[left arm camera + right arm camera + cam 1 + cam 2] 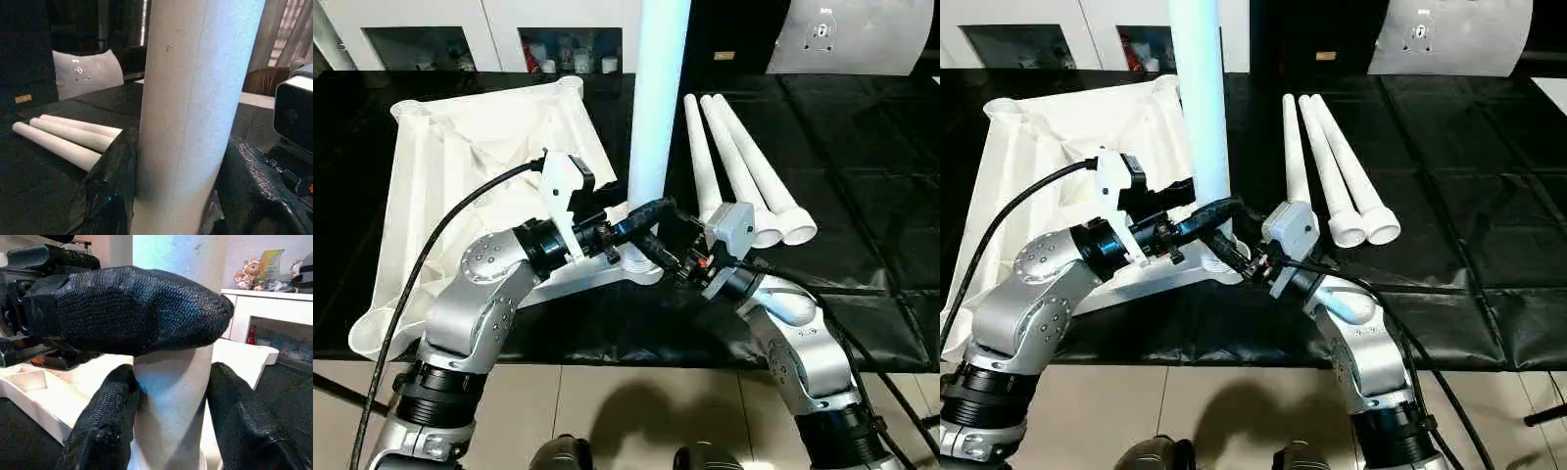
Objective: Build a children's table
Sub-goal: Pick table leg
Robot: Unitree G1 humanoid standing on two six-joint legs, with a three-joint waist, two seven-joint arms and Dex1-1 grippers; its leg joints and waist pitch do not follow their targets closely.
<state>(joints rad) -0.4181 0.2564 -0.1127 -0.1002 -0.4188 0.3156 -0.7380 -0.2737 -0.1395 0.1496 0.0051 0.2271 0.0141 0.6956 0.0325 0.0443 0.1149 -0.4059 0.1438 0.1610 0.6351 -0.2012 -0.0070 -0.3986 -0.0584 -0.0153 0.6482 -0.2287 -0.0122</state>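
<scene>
This looks like an indoor robot test room furnished like a home. A low bench draped in black sheeting stands on a pale tiled floor. Behind it is a white cabinet with glass doors and small bottles inside. A white shelf holds soft toys, a grey cushion leans nearby, and curtains hang beyond.

Even, bright overhead light. Soft shadows fall on the tiled floor. The upright leg looms blurred, tinted bluish.
</scene>
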